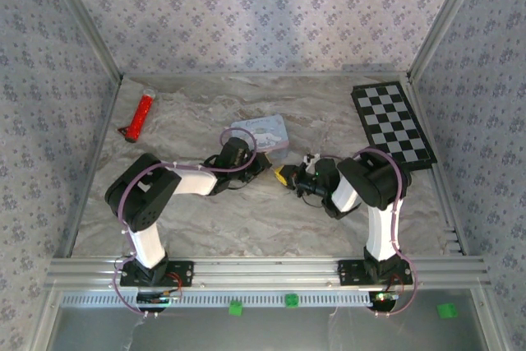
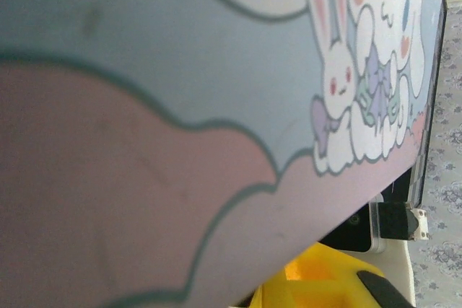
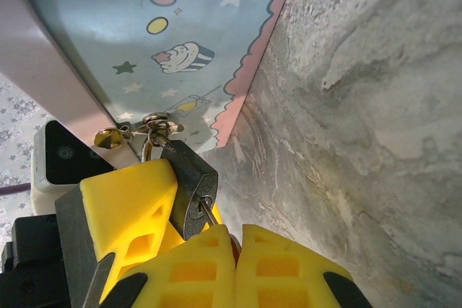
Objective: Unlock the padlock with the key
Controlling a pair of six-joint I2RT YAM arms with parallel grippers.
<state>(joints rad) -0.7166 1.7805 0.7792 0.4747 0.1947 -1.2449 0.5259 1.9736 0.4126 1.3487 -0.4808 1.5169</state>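
- Right pincer (image 3: 237, 236): yellow fingers pressed together, clamped on the key (image 3: 208, 211). Only the thin metal shaft shows past the tips.
- Padlock (image 3: 191, 185) sits right at those fingertips, just above and left of them, tilted. The key shaft runs into its lower face.
- Left pincer (image 1: 255, 163): one yellow finger (image 3: 126, 203) lies against the padlock's left side. Its other finger is only partly visible, but the two are slightly apart.
- The padlock's shackle hooks through a metal loop (image 3: 154, 122) on the edge of the pastel tin (image 3: 144, 27), which lies flat on the tabletop (image 3: 361, 106).
- Top view: both pincers meet mid-tabletop just in front of the tin, and the padlock is too small to make out there.
- Further back: red stick tool (image 1: 141, 114) far left, checkerboard (image 1: 393, 123) far right, both well apart from the pincers.
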